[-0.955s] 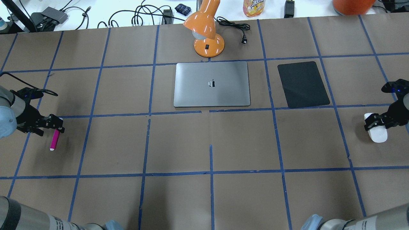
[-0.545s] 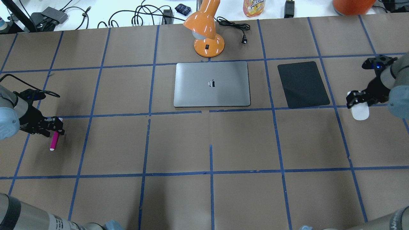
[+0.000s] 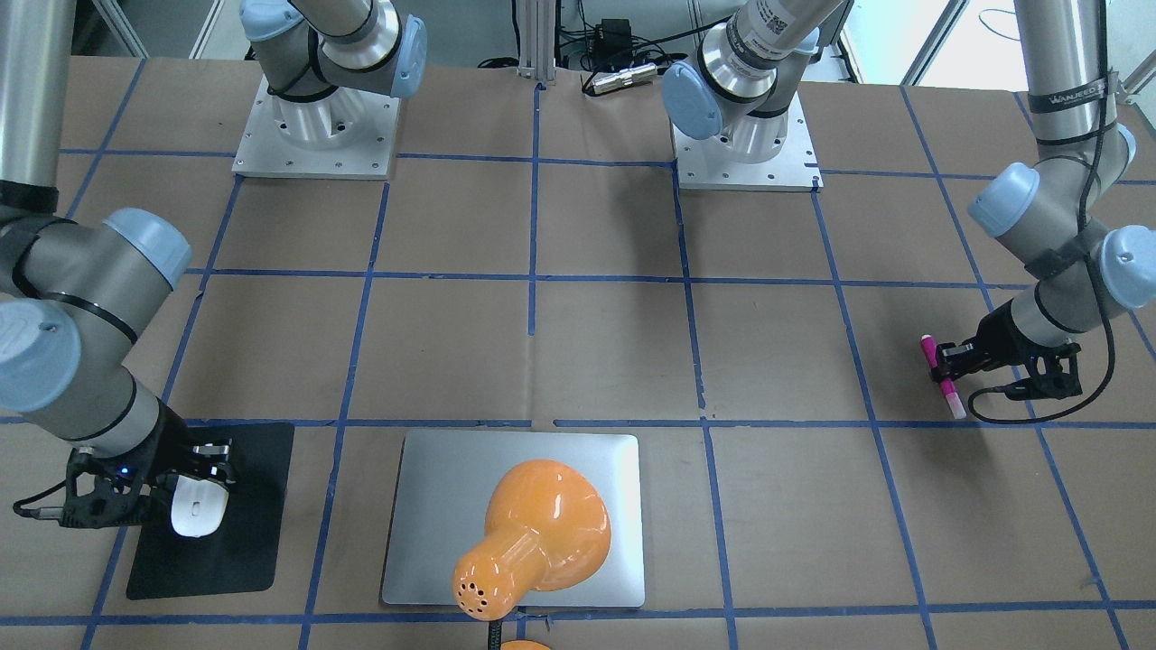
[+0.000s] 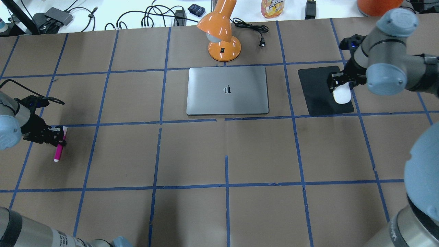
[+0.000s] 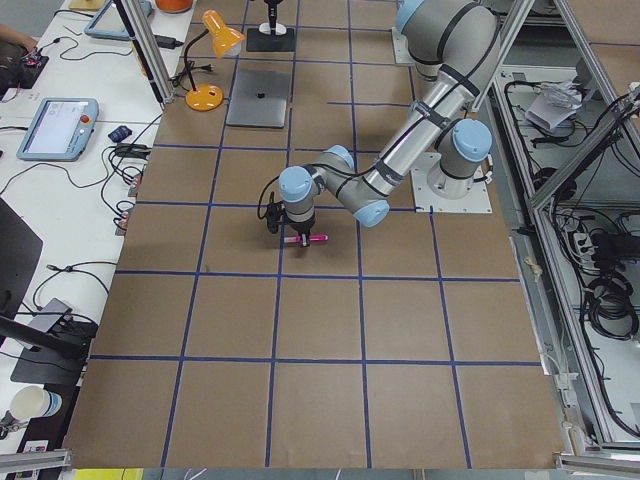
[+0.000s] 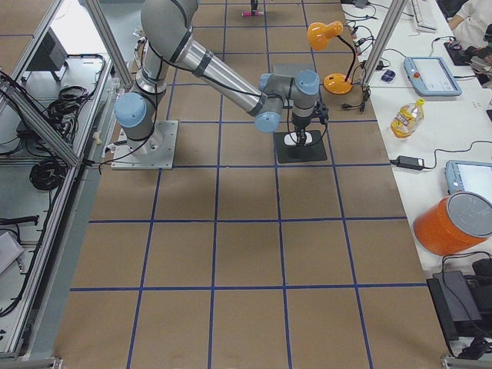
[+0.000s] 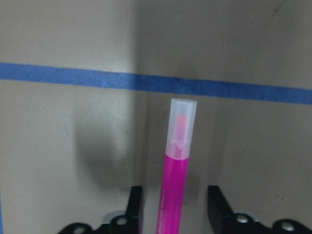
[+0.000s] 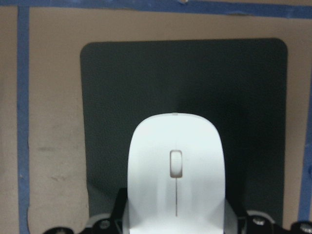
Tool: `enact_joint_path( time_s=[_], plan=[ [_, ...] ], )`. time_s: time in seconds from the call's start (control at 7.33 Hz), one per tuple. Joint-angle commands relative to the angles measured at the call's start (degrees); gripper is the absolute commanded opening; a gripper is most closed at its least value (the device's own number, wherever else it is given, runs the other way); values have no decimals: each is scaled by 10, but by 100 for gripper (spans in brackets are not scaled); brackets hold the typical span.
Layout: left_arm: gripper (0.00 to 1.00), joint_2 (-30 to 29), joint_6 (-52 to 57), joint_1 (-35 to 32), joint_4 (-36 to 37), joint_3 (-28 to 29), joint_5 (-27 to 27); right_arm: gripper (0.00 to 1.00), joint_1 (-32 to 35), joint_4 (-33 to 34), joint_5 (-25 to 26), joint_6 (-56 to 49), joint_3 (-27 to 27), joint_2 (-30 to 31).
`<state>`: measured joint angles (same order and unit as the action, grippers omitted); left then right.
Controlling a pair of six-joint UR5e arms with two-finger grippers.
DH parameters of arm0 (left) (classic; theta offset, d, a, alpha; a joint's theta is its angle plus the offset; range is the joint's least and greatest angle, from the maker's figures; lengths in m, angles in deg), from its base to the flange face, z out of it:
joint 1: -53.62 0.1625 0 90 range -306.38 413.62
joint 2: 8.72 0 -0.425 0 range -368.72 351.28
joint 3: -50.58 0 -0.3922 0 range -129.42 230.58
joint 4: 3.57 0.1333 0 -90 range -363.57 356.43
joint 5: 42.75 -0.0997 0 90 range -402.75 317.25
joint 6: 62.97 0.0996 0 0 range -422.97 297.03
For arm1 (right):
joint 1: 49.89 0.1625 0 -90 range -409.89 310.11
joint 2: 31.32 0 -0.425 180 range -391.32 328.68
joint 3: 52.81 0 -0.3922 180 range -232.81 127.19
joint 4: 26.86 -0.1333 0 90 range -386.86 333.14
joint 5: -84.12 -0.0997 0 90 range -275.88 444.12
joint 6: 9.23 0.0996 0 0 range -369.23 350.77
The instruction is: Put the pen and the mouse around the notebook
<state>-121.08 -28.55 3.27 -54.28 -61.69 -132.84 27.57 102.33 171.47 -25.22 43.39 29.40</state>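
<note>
The pink pen (image 4: pixel 58 151) lies on the table at the far left. My left gripper (image 4: pixel 60 137) is open and straddles the pen (image 7: pixel 174 165), with a gap on each side between it and the fingers (image 7: pixel 135 202). The white mouse (image 4: pixel 342 94) hangs just above the right part of the black mat (image 4: pixel 317 87), and my right gripper (image 4: pixel 340 85) is shut on it. The right wrist view shows the mouse (image 8: pixel 175 165) over the mat (image 8: pixel 146 83), its fingers on either side of the mouse. The silver notebook (image 4: pixel 227 103) lies closed at mid-table, left of the mat.
An orange desk lamp (image 4: pixel 223 37) stands just behind the notebook, its black cord (image 4: pixel 253 29) trailing right. In the front-facing view its shade (image 3: pixel 542 533) covers part of the notebook (image 3: pixel 424 487). Cables, a bottle (image 4: pixel 272 7) and an orange tub (image 4: pixel 379 6) sit beyond the far edge.
My right gripper has carried the mouse from the table's right edge, away and leftward, to above the black mat. The left gripper shifted slightly over the pen, which stays put.
</note>
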Motion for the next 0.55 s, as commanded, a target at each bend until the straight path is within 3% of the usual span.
enact_joint_path(
  time_s=[0.0, 0.27, 0.41],
  plan=[
    [0, 0, -3, 0, 0, 0, 1, 59, 11, 1, -2, 8, -17, -22],
    [0, 23, -38, -15, 0, 10, 3, 61, 9, 7, 5, 8, -17, -30],
    [0, 29, -104, -54, -7, 28, -8, 61, 9, 8, 5, 8, -18, -35]
  ],
)
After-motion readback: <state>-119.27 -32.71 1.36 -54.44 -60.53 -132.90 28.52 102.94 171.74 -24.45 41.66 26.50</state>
